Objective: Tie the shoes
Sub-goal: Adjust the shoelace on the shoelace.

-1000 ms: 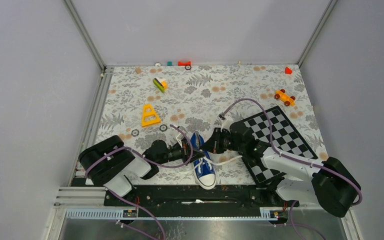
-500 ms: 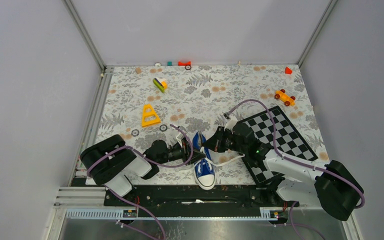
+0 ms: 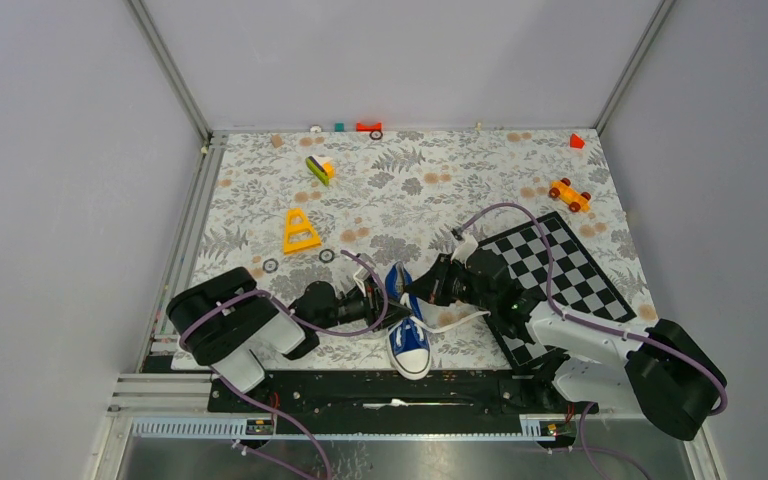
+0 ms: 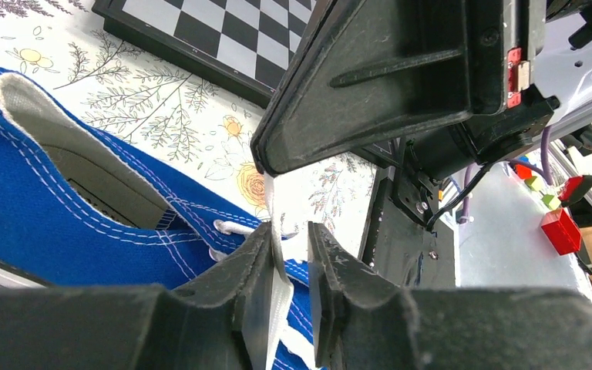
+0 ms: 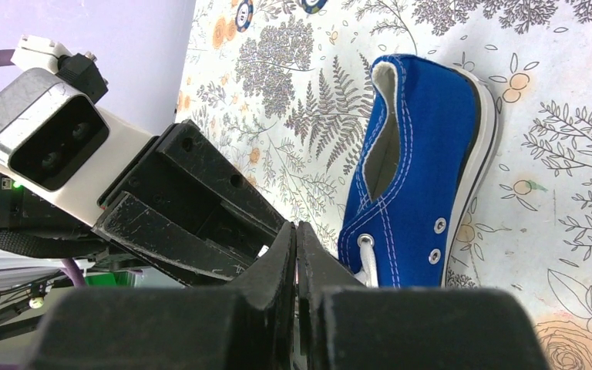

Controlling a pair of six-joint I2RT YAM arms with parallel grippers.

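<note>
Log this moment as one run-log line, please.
left gripper: open around lace | right gripper: shut on lace, over shoe | shoe: upright, untied

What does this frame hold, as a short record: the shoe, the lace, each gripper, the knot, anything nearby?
shoe: blue sneaker, toe pointing toward the arm bases
left gripper: open, astride the lace
right gripper: shut on the lace
lace: white lace hangs from the right gripper's tip down through the left gripper's gap
knot: no finished bow visible
nearby: chessboard to the right of the shoe
</note>
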